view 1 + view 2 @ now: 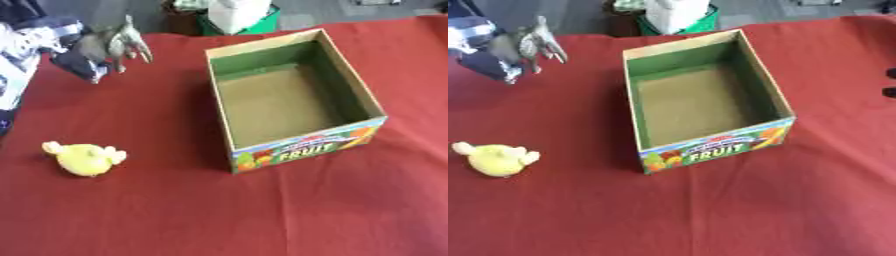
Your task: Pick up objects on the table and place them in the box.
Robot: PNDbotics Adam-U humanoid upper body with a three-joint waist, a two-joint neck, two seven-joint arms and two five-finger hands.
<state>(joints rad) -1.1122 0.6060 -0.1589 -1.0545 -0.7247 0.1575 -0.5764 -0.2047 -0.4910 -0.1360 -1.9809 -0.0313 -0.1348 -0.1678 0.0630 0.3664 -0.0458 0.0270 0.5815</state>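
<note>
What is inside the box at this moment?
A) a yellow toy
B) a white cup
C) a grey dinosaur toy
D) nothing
D: the box shows only its bare floor; the yellow toy lies on the cloth to its left, and the left robot hand holds the grey toy in the air.

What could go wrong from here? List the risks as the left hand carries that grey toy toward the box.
1. The left hand holds the grey toy by one end, most of it sticking out, so it might slip and fall on the red cloth short of the box.
2. The box walls stand tall; a low approach could knock the near rim.
3. The yellow toy lies far left, easy to overlook.
</note>
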